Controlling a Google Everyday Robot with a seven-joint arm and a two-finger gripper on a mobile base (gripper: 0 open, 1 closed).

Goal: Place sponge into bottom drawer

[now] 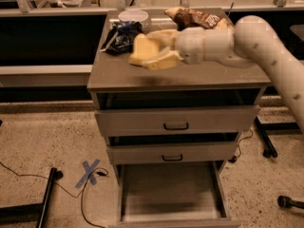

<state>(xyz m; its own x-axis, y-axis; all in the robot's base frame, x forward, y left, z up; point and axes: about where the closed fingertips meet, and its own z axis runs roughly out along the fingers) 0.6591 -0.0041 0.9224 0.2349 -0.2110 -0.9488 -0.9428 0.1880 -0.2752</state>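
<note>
Sponge is hanging clear of the cabinet top, just right of the dark blue packet, because the gripper is reaching in from the right with its jaws clenching the foam. Below, the bottom drawer is standing pulled out, ready to receive it. Rightward, the snack bag is lying behind the wrist, and the arm is stretching across, so lowering toward the drawer is likely coming next.

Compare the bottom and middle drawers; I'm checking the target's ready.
The bottom drawer is pulled out, floor showing; the middle drawer is pushed in. The middle drawer shows a dark handle; the bottom drawer none. Both grey. The end effector holds the sponge above the cabinet.
</note>
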